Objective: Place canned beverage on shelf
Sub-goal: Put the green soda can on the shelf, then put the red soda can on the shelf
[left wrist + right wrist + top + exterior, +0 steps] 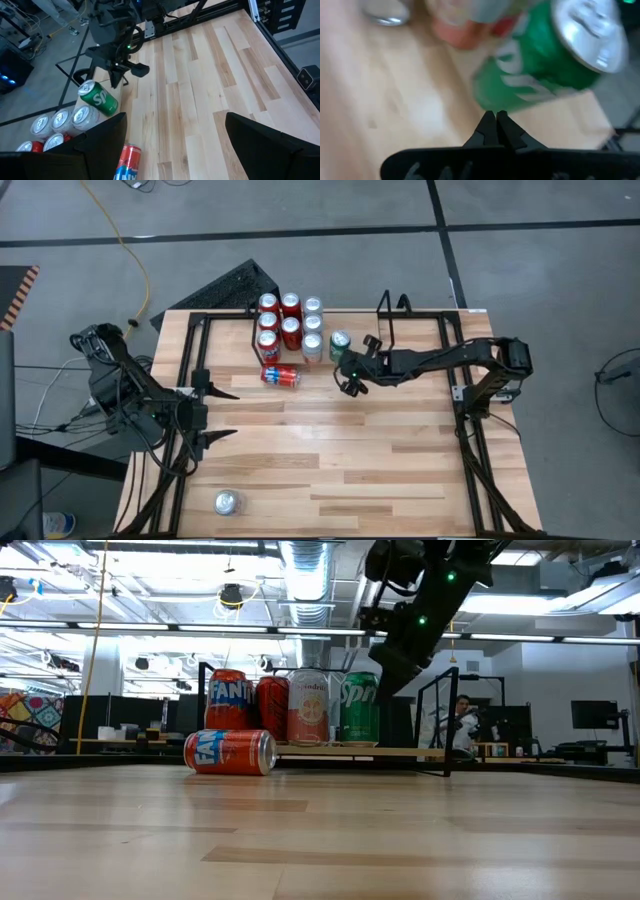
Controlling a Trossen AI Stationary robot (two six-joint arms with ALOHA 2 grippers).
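A green canned beverage (pixel 340 343) stands upright at the right end of a group of red and silver cans (pixel 290 325) on the low black-rod shelf (pixel 384 313). In the low view the green can (pixel 360 708) stands beside a pink one. My right gripper (pixel 350 387) is shut, and its tips hang just right of the green can (pixel 545 65). A red can (pixel 280 376) lies on its side in front of the shelf. My left gripper (pixel 222 414) waits open at the table's left edge, holding nothing. My right gripper's shut fingertips (pixel 489 125) slant down close to the green can's lower side (pixel 505 102). I cannot tell whether they touch it.
A silver can (pixel 228 502) stands alone near the table's front left corner. Black rails (pixel 470 440) run along the table's sides. The wide wooden middle of the table lies between the arms.
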